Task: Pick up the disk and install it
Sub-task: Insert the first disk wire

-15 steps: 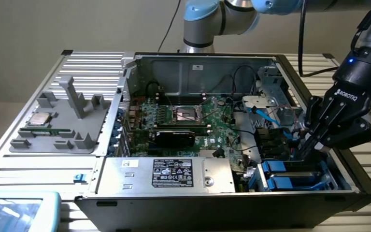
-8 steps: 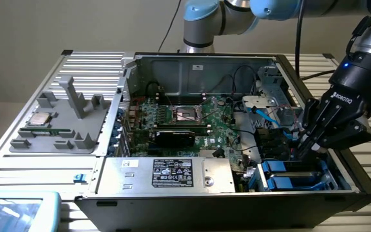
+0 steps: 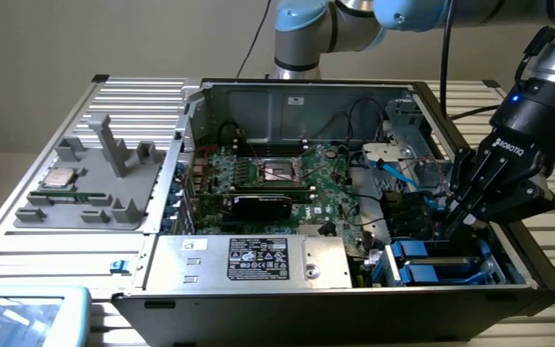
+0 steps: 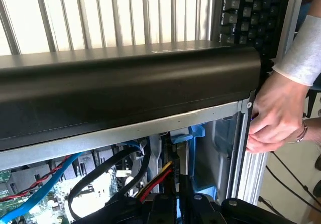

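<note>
My gripper (image 3: 449, 221) reaches down into the open computer case (image 3: 297, 90) at the exterior view's right. Its black fingers are close together, just above the drive bay in the case's front corner. Two blue-railed carriers lie stacked in that bay. The upper one (image 3: 422, 249), nearest my fingertips, looks like the disk. In the wrist view, a blue plastic rail end (image 4: 189, 133) stands straight ahead of my gripper (image 4: 173, 206), under the case's black wall (image 4: 125, 88). I cannot tell whether the fingers pinch anything.
A person's hand (image 4: 273, 118) holds the case's corner post. Red, yellow and black cables (image 4: 158, 179) and blue cables (image 4: 40, 196) crowd the bay. A grey box with a black label (image 3: 258, 260) fills the case's front. A tray with a CPU chip (image 3: 61, 177) lies outside.
</note>
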Motion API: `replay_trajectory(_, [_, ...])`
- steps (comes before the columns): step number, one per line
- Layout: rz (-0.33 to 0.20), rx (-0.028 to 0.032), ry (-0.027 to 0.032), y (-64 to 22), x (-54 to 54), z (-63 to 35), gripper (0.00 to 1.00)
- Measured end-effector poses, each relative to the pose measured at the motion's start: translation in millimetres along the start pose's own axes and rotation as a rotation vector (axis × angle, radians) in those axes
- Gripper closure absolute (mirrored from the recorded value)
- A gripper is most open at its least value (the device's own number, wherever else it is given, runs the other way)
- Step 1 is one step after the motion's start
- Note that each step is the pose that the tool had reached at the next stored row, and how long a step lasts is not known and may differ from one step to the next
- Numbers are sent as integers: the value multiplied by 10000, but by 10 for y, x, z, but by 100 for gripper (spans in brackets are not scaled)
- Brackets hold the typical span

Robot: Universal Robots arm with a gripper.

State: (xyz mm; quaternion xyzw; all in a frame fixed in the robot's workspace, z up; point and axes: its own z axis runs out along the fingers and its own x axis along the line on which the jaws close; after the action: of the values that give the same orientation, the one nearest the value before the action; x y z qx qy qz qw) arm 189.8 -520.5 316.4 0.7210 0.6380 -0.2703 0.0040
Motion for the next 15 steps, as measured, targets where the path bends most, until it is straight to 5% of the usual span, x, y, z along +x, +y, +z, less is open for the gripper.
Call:
replay_trajectory(10, [11,-1,7,-5,-7,-15,84])
replay_trajectory(15, [39,-58,18,-6,-8,-16,84])
